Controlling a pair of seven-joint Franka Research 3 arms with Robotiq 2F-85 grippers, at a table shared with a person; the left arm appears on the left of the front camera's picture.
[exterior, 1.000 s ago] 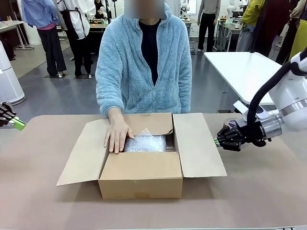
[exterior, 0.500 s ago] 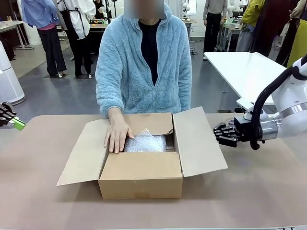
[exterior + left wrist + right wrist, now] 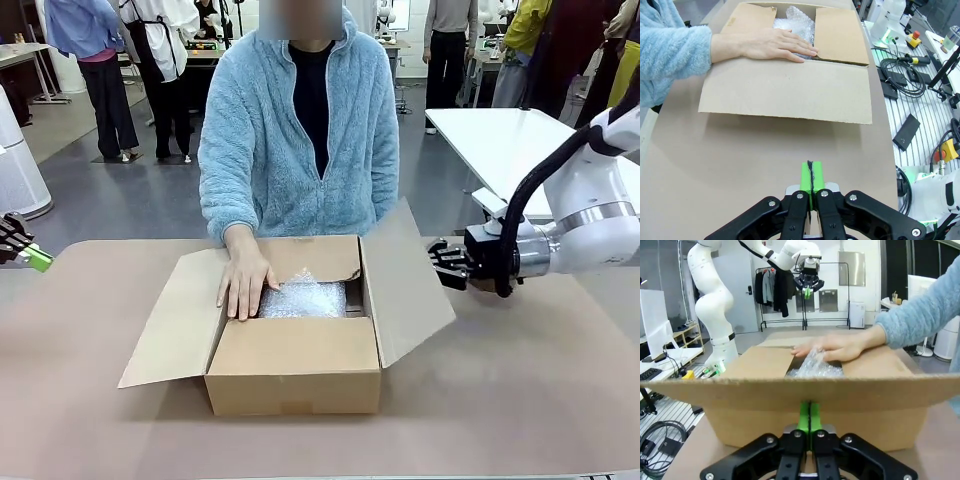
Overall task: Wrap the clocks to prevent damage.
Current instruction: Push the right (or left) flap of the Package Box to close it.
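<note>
Open box (image 3: 295, 375) is the reference for everything below. The clocks bundle (image 3: 303, 298) (bubble wrap, no dial visible) lies on the box floor, toward the far wall. The person's hand (image 3: 243, 283) lies flat, palm down, over the box's left rim where the left flap (image 3: 175, 325) hinges, and its fingertips reach the bundle's left edge. That left flap is splayed outward over the table (image 3: 520, 400). The right flap (image 3: 405, 290) is tilted up at a slant. Just right of the box, the right gripper (image 3: 440, 262) has its jaws clenched on nothing, green pads pressed together, tips at the right flap's outer face (looks like contact). Well left of the box and clear of the left flap, the left gripper (image 3: 30, 257) is also clenched and empty.
</note>
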